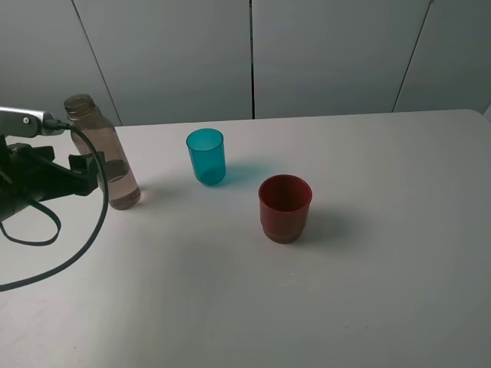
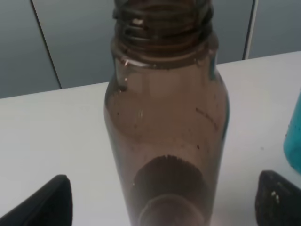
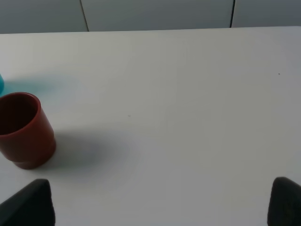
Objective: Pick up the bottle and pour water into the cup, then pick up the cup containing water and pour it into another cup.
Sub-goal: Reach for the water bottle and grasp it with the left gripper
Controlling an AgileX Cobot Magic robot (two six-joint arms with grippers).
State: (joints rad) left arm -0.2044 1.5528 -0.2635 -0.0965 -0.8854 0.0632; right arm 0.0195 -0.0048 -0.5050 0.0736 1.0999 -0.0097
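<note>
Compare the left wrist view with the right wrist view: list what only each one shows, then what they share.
Only the left wrist view: the uncapped bottle, close up, standing between the fingers of the open left gripper without touching them. Only the right wrist view: the dark red cup, upright, off to one side of the open right gripper, which has nothing between its fingers. Both: the white table, grey wall panels, and a sliver of the teal cup at the frame edge.
</note>
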